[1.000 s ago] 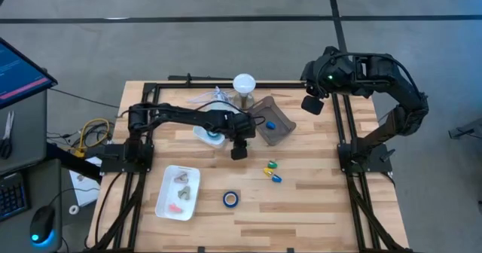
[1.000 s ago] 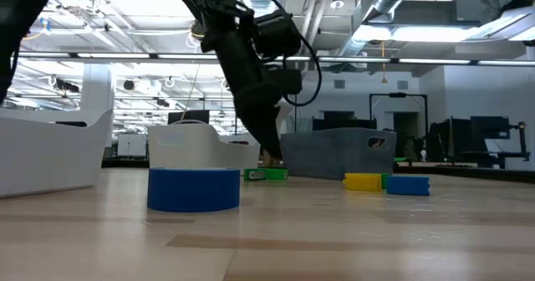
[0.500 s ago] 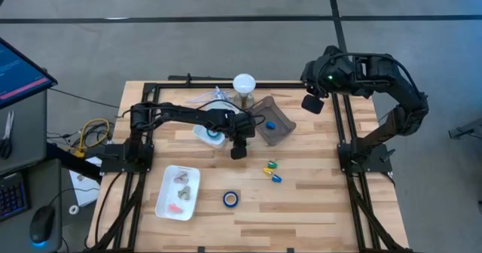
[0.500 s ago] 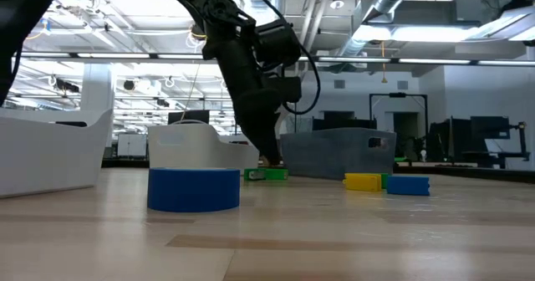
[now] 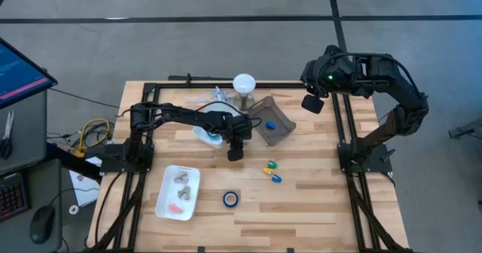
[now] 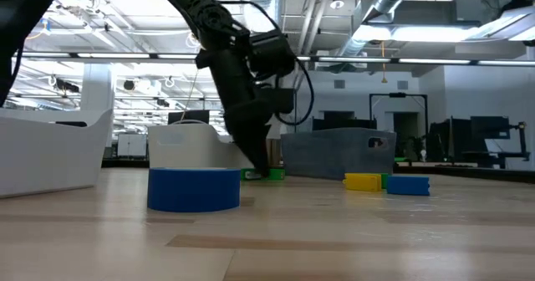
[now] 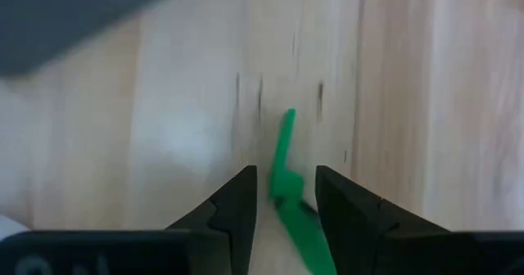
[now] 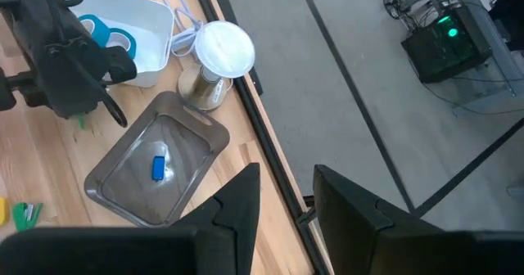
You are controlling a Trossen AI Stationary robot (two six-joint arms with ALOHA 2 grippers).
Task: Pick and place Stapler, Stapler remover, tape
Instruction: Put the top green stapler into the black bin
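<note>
left tool comes down over a green remover at mid-bench

nearest the front edge of the bench, at about six o'clock in the high view, lies a lone blue tape roll. at eight o'clock sits a white tray with a few small pieces in it, too small to name. just right of centre lie small green, yellow and blue staplers or removers, close together.

at the middle of the bench the left tool points down at the wood, its fingers drawn narrow around a slim green stapler remover; they stand part open on either side of it, not yet closed on it.

farther back, at eleven o'clock from centre, a white bin holds more tape rolls. beside it at one o'clock a grey tray carries one small blue piece.

behind both stands a white disc-topped lamp.

the right tool hangs high past the bench's back right corner, fingers spread and holding nothing.
</note>
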